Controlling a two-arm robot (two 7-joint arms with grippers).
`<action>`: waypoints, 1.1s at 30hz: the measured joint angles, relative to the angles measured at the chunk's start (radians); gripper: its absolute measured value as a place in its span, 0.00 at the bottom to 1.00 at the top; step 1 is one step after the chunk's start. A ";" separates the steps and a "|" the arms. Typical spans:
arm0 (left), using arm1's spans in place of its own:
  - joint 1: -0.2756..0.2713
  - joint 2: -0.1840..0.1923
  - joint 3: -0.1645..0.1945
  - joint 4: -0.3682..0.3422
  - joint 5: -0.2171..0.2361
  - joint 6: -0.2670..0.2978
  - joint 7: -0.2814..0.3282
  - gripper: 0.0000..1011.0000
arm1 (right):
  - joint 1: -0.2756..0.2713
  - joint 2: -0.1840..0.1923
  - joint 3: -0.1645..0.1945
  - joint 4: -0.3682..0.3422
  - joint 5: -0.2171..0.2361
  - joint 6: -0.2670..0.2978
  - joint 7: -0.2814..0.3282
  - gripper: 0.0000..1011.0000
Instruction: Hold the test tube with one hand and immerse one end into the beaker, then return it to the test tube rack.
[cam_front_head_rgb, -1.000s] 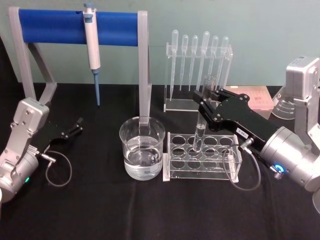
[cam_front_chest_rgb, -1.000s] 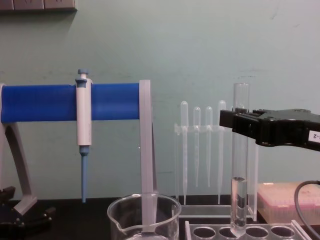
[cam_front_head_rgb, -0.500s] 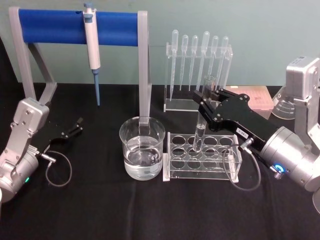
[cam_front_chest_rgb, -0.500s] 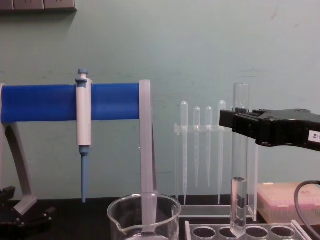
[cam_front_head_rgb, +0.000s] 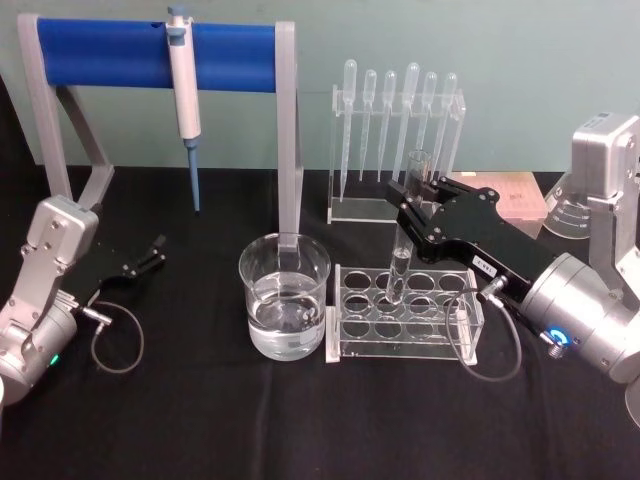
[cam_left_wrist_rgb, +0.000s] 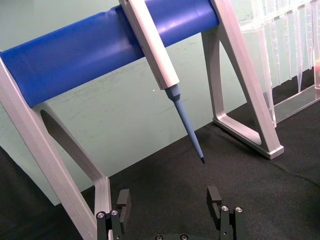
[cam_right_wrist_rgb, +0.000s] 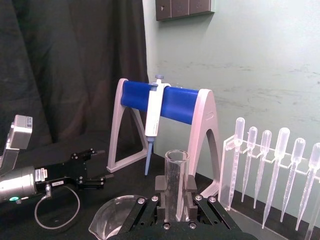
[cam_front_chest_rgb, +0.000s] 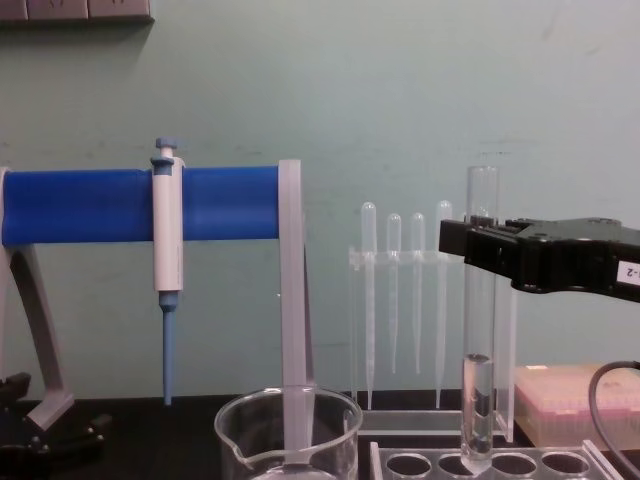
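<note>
Head view: the right gripper (cam_front_head_rgb: 412, 195) reaches in over the test tube rack (cam_front_head_rgb: 345, 345), its fingers closed on the upper part of the test tube (cam_front_head_rgb: 403, 245). The tube hangs upright with its rounded bottom just above the rack. The beaker (cam_front_head_rgb: 285, 300), partly filled with water, stands just beside the rack on the left. The left gripper (cam_front_head_rgb: 152, 252) lies parked low over the desk (cam_front_head_rgb: 200, 420), well apart.

Left wrist view: its fingers (cam_left_wrist_rgb: 214, 196) are spread wide, with nothing between them.

Right wrist view: the tube's open mouth rises above the two closed fingers (cam_right_wrist_rgb: 161, 192).

Chest view: a little liquid sits in the tube's lower part, and its bottom is just above the rack.

I judge this to be the lift after the grasp, though it could equally be the return. If it is the lift, the next move calls for a shift left over the beaker.

Nothing has moved since a second ago.
</note>
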 joint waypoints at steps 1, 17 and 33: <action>0.000 0.000 0.000 0.000 0.000 0.000 0.000 0.99 | 0.000 0.000 0.000 0.000 0.000 0.000 0.000 0.22; 0.000 0.000 0.000 0.000 0.000 0.000 0.000 0.99 | 0.000 0.000 0.000 0.000 0.000 0.000 0.000 0.22; 0.000 0.000 0.000 0.000 0.000 0.000 0.000 0.99 | 0.000 0.000 0.000 0.000 0.000 0.000 0.000 0.22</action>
